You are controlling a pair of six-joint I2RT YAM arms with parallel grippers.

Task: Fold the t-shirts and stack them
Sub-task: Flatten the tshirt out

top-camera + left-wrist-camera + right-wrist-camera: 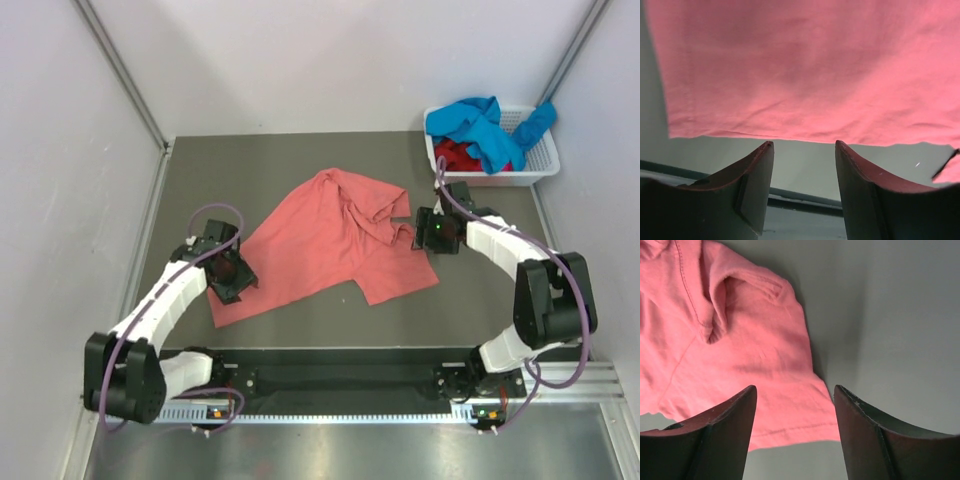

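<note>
While both arms reach inward from the near edge, the dark grey table (300,160) carries most of the scene. A salmon-pink t-shirt (320,245) lies spread across the table's middle, flat toward its near-left corner and bunched into folds toward the far right. At the far right corner stands a white slotted basket (522,178). A blue t-shirt (475,125) is heaped in it and hangs over its rim, and a dark red t-shirt (458,155) shows beneath the blue one.

The left fingers (238,280) sit at the near-left edge of the salmon-pink t-shirt. In the left wrist view they stand apart with only bare table between them, and the shirt's hem runs just past their tips. The right fingers (420,230) are at the shirt's right side, also spread apart. In the right wrist view they are above a sleeve and a hemmed corner of the cloth and clamp nothing.
</note>
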